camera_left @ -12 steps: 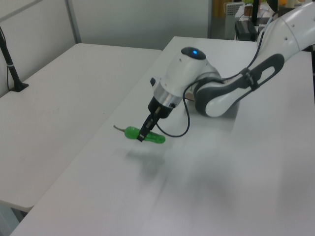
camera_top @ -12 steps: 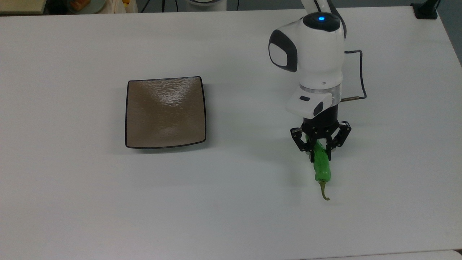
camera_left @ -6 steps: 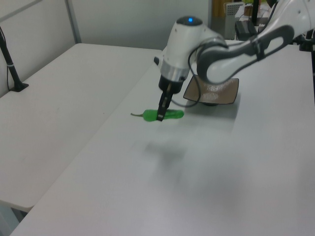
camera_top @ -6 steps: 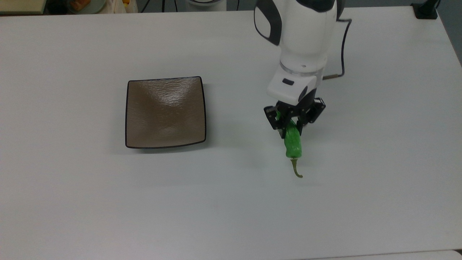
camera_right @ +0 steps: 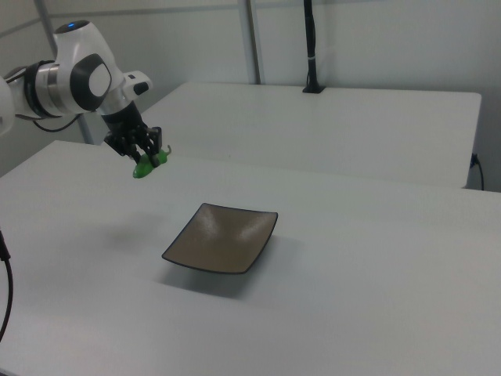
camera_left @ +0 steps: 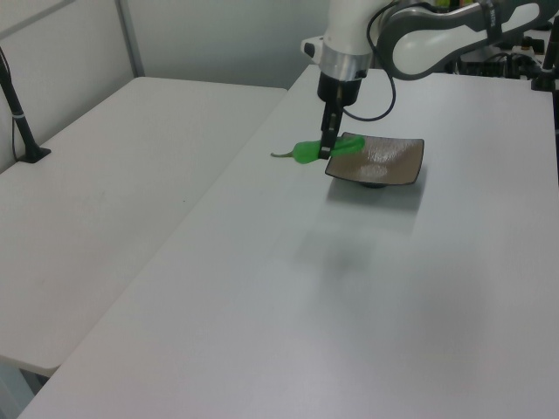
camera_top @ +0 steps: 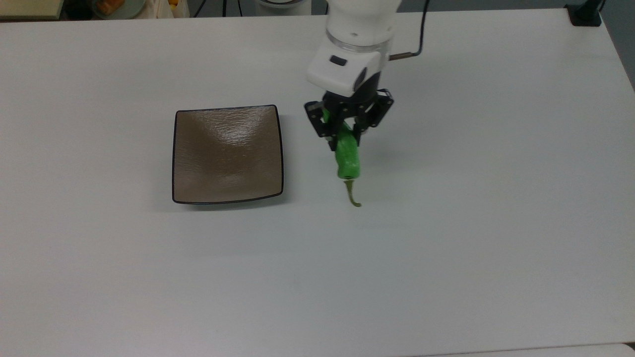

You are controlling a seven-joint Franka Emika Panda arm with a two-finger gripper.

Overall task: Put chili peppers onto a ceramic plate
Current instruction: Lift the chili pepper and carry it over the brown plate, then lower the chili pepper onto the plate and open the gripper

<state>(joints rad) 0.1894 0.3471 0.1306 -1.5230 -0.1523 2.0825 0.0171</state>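
Note:
The green chili pepper (camera_top: 347, 156) hangs in the air, held around its middle by my gripper (camera_top: 343, 133), which is shut on it; its olive stem points toward the top view's bottom. The pepper (camera_left: 307, 152) floats above the table to the left view's left of the plate, and in the right view the pepper (camera_right: 146, 165) is high up, to the right view's left of the plate. The square brown ceramic plate (camera_top: 227, 154) with a black rim lies bare on the white table; the plate (camera_left: 377, 162) and plate (camera_right: 223, 236) show in the side views too.
The white table (camera_top: 446, 258) spreads wide around the plate. A second white table (camera_left: 105, 192) stands alongside with a black post (camera_left: 19, 113) on it. Cable (camera_top: 421, 29) trails from the arm's wrist.
My gripper has carried the pepper up off the table and toward the plate, to the top view's left and top. The plate has not moved.

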